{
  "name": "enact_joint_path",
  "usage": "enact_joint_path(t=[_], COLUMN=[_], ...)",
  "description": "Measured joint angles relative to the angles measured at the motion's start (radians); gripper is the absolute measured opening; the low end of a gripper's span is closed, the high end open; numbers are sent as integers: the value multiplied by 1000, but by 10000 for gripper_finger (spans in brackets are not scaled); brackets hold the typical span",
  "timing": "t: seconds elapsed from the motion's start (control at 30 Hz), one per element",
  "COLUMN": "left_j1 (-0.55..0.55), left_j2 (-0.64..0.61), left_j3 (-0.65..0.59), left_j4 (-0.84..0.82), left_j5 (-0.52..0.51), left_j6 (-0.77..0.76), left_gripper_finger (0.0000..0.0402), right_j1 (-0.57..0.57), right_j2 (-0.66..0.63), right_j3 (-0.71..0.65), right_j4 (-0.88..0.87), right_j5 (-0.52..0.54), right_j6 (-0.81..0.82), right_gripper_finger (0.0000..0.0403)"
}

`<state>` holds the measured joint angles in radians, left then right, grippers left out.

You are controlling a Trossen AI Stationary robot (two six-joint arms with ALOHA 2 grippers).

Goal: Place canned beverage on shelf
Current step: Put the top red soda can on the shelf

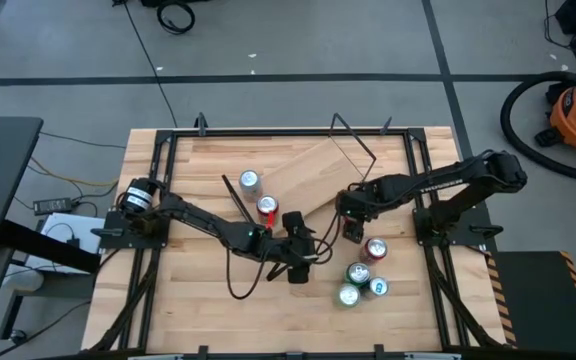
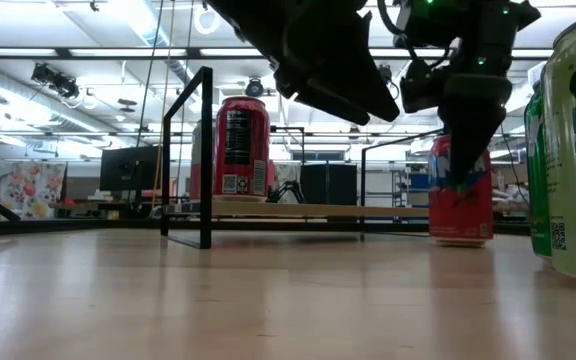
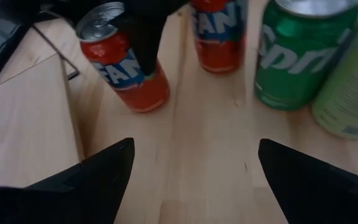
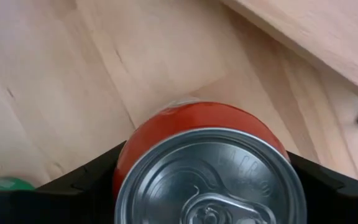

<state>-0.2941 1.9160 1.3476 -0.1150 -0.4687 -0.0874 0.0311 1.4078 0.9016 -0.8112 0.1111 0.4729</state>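
Right gripper straddles an orange can just off the shelf's edge.
Its fingers flank the can, grip uncertain; left gripper gapes empty over bare desk beside the cans.

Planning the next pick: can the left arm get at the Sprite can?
Probably yes. The left gripper is open and empty, with bare tabletop between it and the Sprite can; the right gripper is at a Fanta can.

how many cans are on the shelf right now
2. A silver-topped can and a red can stand side by side near the left end of the shelf. None seem hidden.
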Motion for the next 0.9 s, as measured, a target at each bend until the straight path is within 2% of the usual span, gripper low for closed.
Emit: enact_joint_path(t=[0.37, 0.7, 0.9], left_j1=[17, -7, 25], left_j2=[7, 107, 146], left_j3=[0, 0, 0], left_j4=[26, 196, 291], left_j5=[-79, -235, -203], left_j6=[-85, -3, -3], left_gripper_finger=[355, 355, 355], right_j1=[-36, -25, -11], right_j2=[-15, -74, -122], right_j3=[20, 159, 159], right_j4=[-30, -136, -117], right_j5=[-72, -57, -79], right_j6=[-20, -55, -52], right_gripper_finger=[324, 323, 323])
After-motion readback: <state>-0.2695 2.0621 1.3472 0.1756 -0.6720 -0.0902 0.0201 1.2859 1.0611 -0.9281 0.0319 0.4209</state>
